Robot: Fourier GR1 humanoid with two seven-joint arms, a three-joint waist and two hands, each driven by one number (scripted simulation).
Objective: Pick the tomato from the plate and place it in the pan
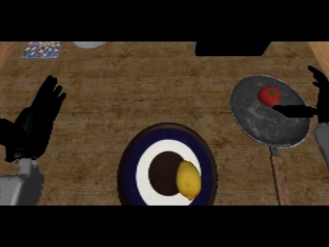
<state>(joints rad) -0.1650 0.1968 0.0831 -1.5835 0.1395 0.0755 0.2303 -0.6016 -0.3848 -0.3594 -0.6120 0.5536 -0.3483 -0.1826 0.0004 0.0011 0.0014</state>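
1. You are looking at the tomato (pixel 269 95) sitting inside the pan (pixel 263 126), on its far half and apart from the rim. It is not on the plate (pixel 128 164), which is carrying only a lemon (pixel 188 180).
2. Your right hand (pixel 328 103) is hanging just beside the pan's right edge. Its fingers are pointing up and spread, and its thumb (pixel 292 111) is reaching out over the pan floor, just below the tomato. It is gripping nothing; whether the thumb tip is touching the tomato, you cannot tell.
3. Your left hand (pixel 35 123) is resting open at the view's left, well apart from everything.
4. The step in hand, as I am judging it, is the let-go and the clearing away. To do it well, you are aiming to keep the fingers straight and to draw the thumb sideways to the right, away from the tomato and not across it, so nothing is nudging it.
5. You are lifting clear of the rim before swinging back, so the forearm is not catching the pan handle (pixel 279 176).
6. The tomato is reading as nearly round, so it is showing no real long axis. Which way its stem end is pointing is unclear.
7. The pan's long axis is running from its bowl down along the handle toward you.
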